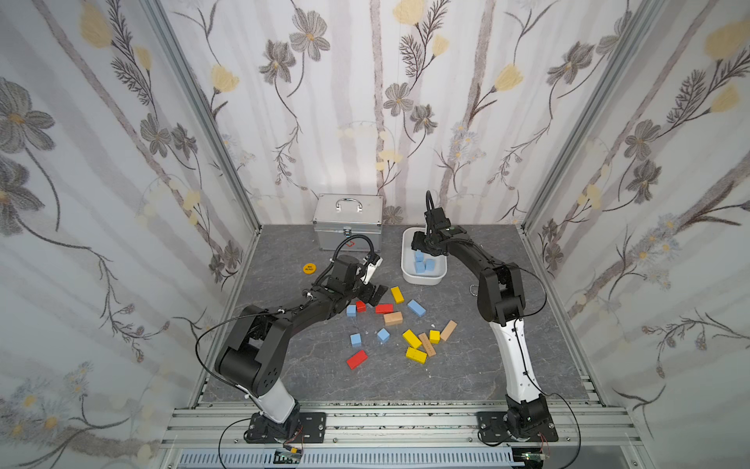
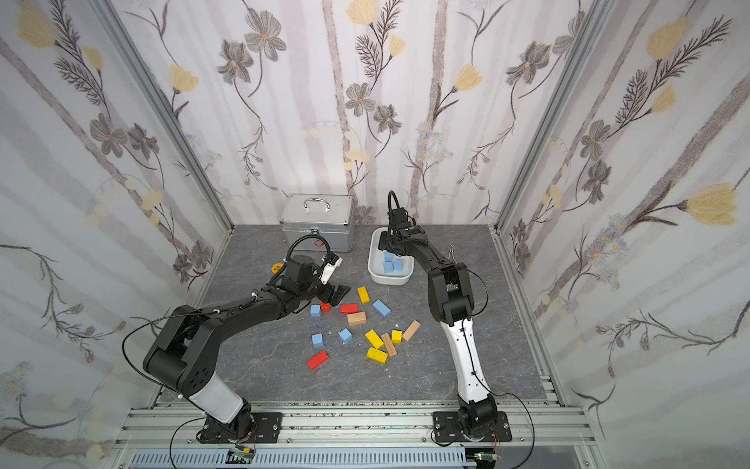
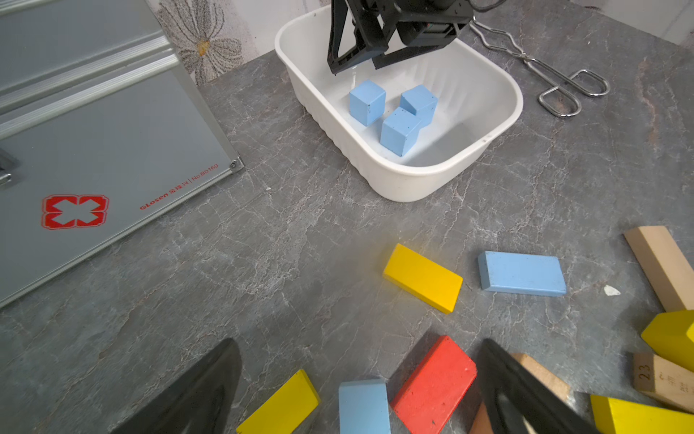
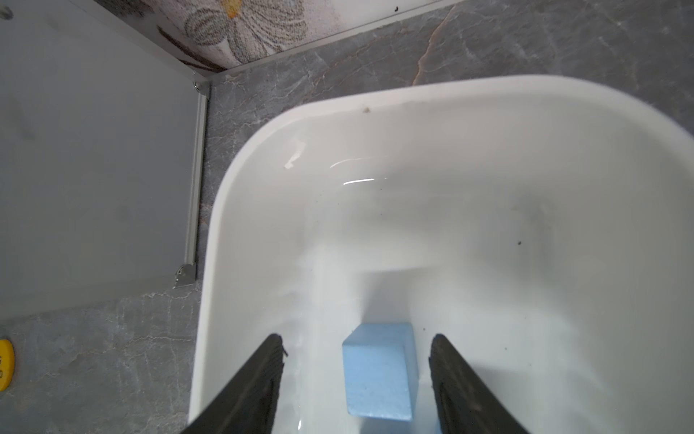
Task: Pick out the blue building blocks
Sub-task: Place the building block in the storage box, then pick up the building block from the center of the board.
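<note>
The tub (image 1: 422, 279) sits at the back of the table (image 1: 466, 373), just right of the case (image 1: 349, 227). Three blocks (image 1: 424, 264) lie in the tub. The other blocks (image 1: 393, 318) lie spread out in front of it. Tongs (image 3: 524, 57) lie right of the tub.

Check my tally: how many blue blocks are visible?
8: three cubes in the white tub; on the table, two beside the left hand, one brick, two mid-table. More may hide.

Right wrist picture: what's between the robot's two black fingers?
A small light-blue cube block, inside the white plastic tub. The right gripper's black fingers stand apart from it on both sides, as the right wrist view shows.
</note>
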You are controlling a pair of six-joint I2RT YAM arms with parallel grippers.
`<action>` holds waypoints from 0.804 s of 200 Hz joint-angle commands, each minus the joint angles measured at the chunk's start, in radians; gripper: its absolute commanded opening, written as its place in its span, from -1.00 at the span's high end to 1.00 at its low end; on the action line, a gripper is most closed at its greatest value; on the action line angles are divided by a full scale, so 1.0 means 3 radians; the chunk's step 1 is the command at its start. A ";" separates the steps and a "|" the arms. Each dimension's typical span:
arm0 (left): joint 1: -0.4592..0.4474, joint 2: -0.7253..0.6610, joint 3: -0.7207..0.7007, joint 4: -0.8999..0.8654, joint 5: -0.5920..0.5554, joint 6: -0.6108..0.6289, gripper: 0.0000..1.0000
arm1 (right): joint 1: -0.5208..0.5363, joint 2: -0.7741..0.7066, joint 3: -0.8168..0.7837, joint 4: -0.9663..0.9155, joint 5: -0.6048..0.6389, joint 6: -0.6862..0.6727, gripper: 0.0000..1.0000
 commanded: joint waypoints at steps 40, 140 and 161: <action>0.0000 -0.0134 0.0004 0.0085 0.0038 0.0000 -1.00 | 0.0025 -0.0263 -0.0031 0.0022 0.0161 -0.0131 -0.41; -0.0058 -0.0641 -0.0030 -0.0156 0.0018 0.0056 -1.00 | 0.0074 -0.1316 -0.1064 0.0346 0.0413 -0.0235 -0.42; -0.0127 -0.0786 -0.0076 -0.0254 -0.0019 0.0089 -1.00 | 0.0126 -0.1601 -0.1390 0.0472 0.0447 -0.0261 -0.46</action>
